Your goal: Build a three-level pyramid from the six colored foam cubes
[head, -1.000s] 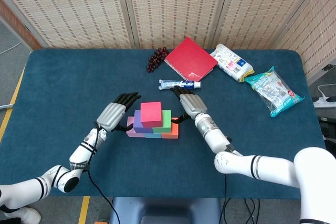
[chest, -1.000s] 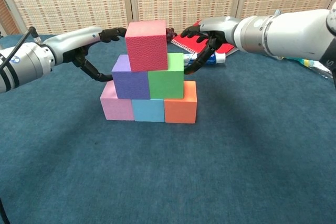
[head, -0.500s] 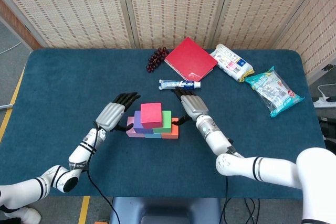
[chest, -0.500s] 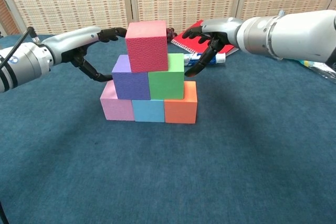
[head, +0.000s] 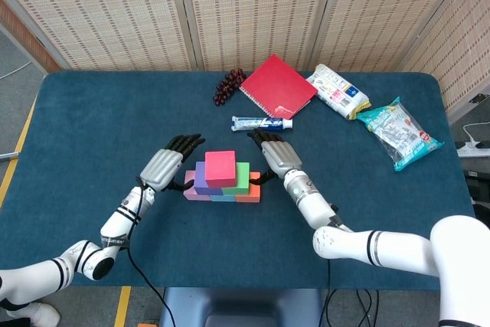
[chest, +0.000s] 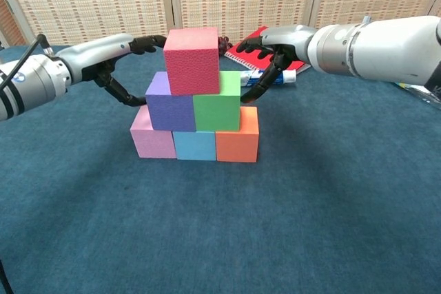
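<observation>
Two robot arms reach inward from the near corners. The left hand (head: 164, 165) hangs palm down, dark fingers (chest: 118, 88) spread and curved, holding nothing. The right hand (head: 277, 156) mirrors it, its fingers (chest: 265, 80) also apart and empty.

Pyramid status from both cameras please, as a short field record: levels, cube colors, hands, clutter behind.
bottom level: pink cube, light blue cube, orange cube
middle level: purple cube, green cube
top level: red cube, resting across both middle cubes
left hand: open, beside the purple cube
right hand: open, fingers at the green cube's side
behind: tube, red notebook, grapes, snack bags
</observation>
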You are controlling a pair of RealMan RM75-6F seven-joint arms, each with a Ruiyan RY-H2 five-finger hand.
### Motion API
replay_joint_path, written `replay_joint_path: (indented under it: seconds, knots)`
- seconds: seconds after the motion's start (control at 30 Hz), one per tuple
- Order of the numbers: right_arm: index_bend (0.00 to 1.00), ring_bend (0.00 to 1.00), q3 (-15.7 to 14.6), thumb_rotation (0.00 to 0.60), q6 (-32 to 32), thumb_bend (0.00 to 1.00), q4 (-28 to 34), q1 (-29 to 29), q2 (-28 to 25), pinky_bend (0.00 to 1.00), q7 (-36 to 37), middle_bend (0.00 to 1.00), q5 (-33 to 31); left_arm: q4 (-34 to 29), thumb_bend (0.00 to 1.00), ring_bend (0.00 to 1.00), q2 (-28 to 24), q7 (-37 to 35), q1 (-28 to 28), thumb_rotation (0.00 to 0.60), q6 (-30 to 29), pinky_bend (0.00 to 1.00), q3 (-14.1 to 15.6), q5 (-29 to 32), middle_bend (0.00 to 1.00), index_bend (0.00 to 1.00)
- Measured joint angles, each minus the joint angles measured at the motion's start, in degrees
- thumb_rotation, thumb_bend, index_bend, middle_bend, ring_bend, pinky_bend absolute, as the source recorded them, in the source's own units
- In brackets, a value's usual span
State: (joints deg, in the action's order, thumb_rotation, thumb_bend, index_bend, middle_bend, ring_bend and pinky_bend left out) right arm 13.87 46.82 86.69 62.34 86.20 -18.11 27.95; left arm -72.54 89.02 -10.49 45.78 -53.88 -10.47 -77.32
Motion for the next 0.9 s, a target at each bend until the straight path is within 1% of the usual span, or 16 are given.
replay_joint_path:
  seconds: [0.3,0.53,0.77,0.9]
  knots:
    - [0.0,0.0,-0.1,0.6,0.5,0.0,0.5,-0.4,-0.8,0.0,-0.4,0.01,-0.2,0.9,0.29,0.0,0.6,-0.2,0.1,0.6,0.2,0.03,-0.1,0.2,0.0,0.0]
    - [0.0,0.0,-0.6,0.6,1.2,0.0,2.2,-1.7,-3.1,0.0,-0.3,0.01,0.6,0.8,0.29,0.0,0.0,-0.3,-0.4,0.6,0.0,0.03,0.2,0.4,0.0,0.0]
    - [0.0,0.0,-2.9,0.6,1.6,0.0,4.5,-4.1,-6.8,0.0,-0.7,0.01,2.6,1.1,0.29,0.0,-1.1,-0.4,-2.8,0.6,-1.3,0.03,1.0,1.2,0.0,0.0]
    - [0.0,0.0,-4.0,0.6,1.3,0.0,4.5,-5.2,-7.4,0.0,-0.7,0.01,3.4,2.7,0.29,0.0,-1.3,-0.7,-4.3,0.6,-1.2,0.03,1.7,2.3,0.0,0.0]
